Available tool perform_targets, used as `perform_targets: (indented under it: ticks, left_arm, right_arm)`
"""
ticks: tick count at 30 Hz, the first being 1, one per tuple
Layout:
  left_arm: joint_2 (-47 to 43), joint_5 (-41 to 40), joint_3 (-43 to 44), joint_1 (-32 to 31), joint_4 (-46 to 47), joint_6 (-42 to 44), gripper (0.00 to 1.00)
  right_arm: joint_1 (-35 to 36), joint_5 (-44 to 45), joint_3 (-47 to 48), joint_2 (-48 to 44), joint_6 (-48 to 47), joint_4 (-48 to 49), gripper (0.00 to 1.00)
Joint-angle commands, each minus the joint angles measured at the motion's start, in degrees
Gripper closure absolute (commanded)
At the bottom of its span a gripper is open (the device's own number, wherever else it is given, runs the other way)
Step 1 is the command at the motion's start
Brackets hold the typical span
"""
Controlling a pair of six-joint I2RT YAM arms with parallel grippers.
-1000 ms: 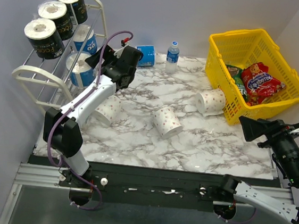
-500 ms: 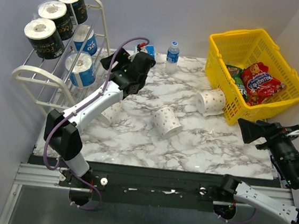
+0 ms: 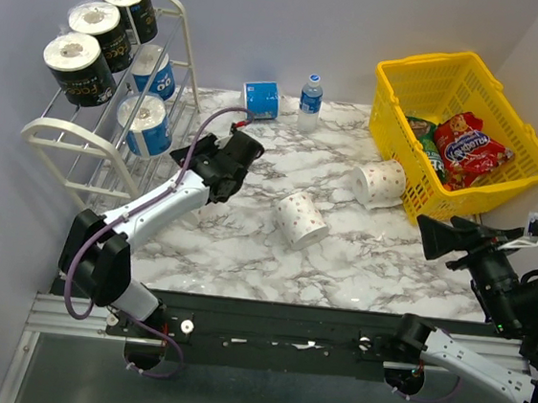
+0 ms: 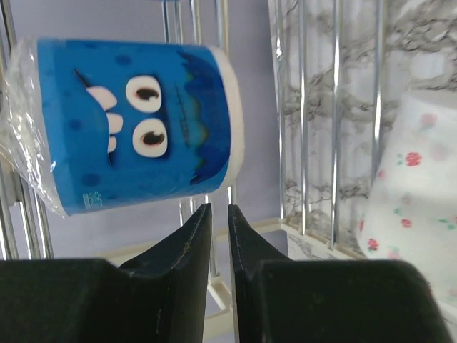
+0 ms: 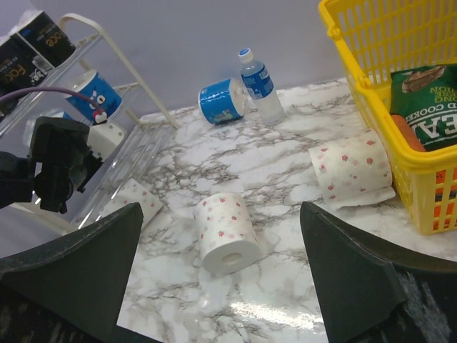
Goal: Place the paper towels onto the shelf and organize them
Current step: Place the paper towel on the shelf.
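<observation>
Left gripper (image 4: 219,209), jaws almost closed on nothing, points at the white shelf (image 3: 64,137) on the left, which holds three black rolls (image 3: 76,66) above two blue rolls (image 3: 147,123). Right gripper (image 5: 219,211) gapes wide and empty, near right. Three dotted rolls (image 3: 301,219) and a loose blue roll (image 3: 260,100) lie on the marble table (image 3: 340,257)

Open bench (image 3: 369,260) toward 6 o'clock; dotted roll (image 3: 301,219) blocks centre, basket (image 3: 390,118) at 2, shelf (image 3: 82,148) at 10.
</observation>
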Motion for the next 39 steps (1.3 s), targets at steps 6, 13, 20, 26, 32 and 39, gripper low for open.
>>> perform_targets:
  ticks: [6, 13, 20, 26, 32, 39]
  left_arm:
    - [3.2, -2.1, 3.1, 9.0, 5.8, 3.9, 0.77]
    - [8.1, -2.2, 7.2, 14.0, 12.9, 9.8, 0.77]
    - [10.9, -2.8, 9.8, 16.4, 16.8, 13.3, 0.78]
    - [11.9, -2.7, 12.0, 18.3, 16.7, 13.9, 0.80]
    - [12.4, -1.6, 11.5, 18.8, 17.7, 15.0, 0.80]
    - [12.2, -1.0, 10.7, 18.6, 15.7, 12.1, 0.80]
  right_arm:
    - [0.3, -2.7, -1.3, -1.1, -3.5, 5.7, 0.00]
    - [0.4, -0.4, -2.6, -2.0, -4.3, 6.4, 0.00]
    - [0.3, 0.8, -2.7, -0.9, -7.2, 7.4, 0.00]
    - [0.4, 1.1, -2.4, -0.4, -7.9, 8.1, 0.00]
    - [0.3, 0.6, -2.8, -0.7, -7.5, 8.4, 0.00]
    - [0.4, 0.6, -2.4, -1.4, -7.6, 8.6, 0.00]
